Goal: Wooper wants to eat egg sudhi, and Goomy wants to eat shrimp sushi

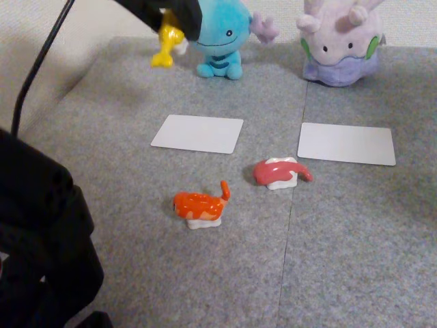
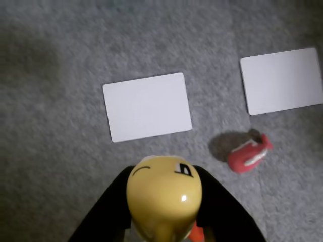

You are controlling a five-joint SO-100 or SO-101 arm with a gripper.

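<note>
While raised above the grey bench (image 1: 355, 260), tool (image 2: 164, 222) clamped on egg sudhi (image 2: 164, 199), hanging left of Wooper (image 1: 220, 37) in fixed view. Not yet set on white card (image 2: 147, 107) below. Shrimp sushi (image 1: 199, 206) untouched on bench, Goomy (image 1: 339, 42) unserved. No readable writing anywhere.

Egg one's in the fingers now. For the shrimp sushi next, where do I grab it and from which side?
Judging from the fixed view, come straight down and pinch the shrimp sushi across its orange body, over the white rice block. Its upturned tail rises at the right end, so stay left of that; both long flanks look clear of neighbours.
</note>
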